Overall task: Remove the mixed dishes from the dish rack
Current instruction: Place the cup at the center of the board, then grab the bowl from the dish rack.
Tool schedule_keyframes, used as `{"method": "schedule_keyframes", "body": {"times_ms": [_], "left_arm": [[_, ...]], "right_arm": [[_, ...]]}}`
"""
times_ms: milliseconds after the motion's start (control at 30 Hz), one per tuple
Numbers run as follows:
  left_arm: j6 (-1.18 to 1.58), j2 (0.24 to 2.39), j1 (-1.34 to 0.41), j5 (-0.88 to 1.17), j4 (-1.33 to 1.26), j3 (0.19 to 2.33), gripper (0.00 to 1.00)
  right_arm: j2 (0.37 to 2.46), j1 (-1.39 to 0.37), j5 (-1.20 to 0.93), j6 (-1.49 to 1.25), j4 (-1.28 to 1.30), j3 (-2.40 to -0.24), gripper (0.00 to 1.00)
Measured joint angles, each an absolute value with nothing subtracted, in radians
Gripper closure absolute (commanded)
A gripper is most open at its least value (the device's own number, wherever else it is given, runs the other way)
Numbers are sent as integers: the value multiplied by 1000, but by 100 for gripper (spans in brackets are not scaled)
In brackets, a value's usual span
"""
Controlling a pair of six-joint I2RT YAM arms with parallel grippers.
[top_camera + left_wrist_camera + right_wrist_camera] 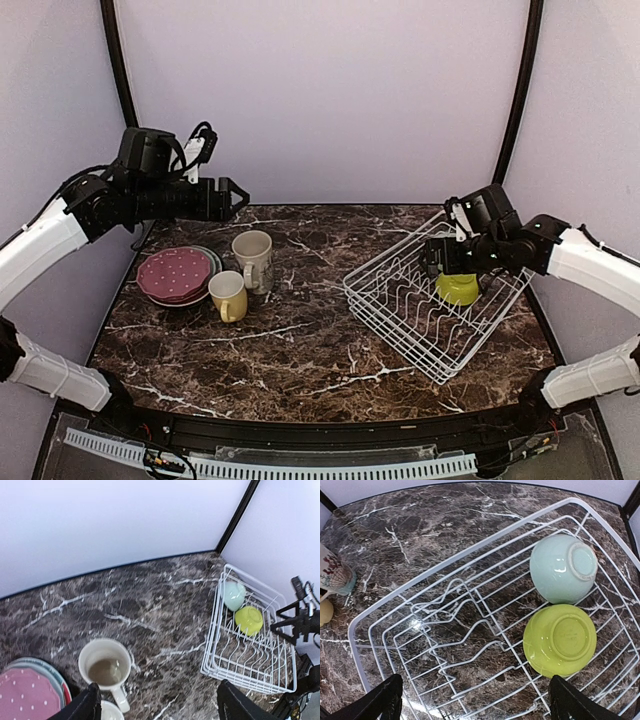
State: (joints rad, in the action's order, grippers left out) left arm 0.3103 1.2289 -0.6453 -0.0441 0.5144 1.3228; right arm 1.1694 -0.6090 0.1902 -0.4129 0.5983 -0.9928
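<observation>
Rack-unloading scene on a dark marble table [300,340]. White wire dish rack [410,310] sits on the right half, turned at an angle, well apart from the unloaded dishes on the left. Two bowls are in the rack at its far-right end, both upside down, foot rings up: lime-green bowl [560,640] nearer the arm and pale mint bowl [562,567] just beyond it, rims touching or nearly so. The plate slots hold nothing. Right gripper [452,268] hangs over the rack right above the lime-green bowl, jaws spread wide, nothing between them; its fingers [380,702] show at both lower corners of the wrist view, clear of the wires. On the left sits a stack of plates [177,275], maroon-pink dotted one on top and a grey-green rim peeking out beneath; the lower plates are mostly hidden, so their count is unclear. Cream-grey mug [253,258] stands upright just right of the stack, yellow mug [229,295] upright in front of it, close against the plates. Left gripper [240,197] is raised well above these dishes, jaws parted and holding nothing, pointing toward the table middle.
</observation>
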Motion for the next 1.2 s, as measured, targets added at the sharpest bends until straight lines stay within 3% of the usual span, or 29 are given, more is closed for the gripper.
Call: {"method": "schedule_keyframes", "body": {"times_ms": [333,667,1200], "left_arm": [[156,1325,-645,39,316,1446,19],[59,1254,-645,-51,229,1213,15],[51,1227,-645,-115,187,1203,14]], "right_arm": [[1399,-558,392,-419,720,-1121,1],[1734,-516,585,-274,739,-1350,2],[2000,-484,706,-95,643,-1492,1]]}}
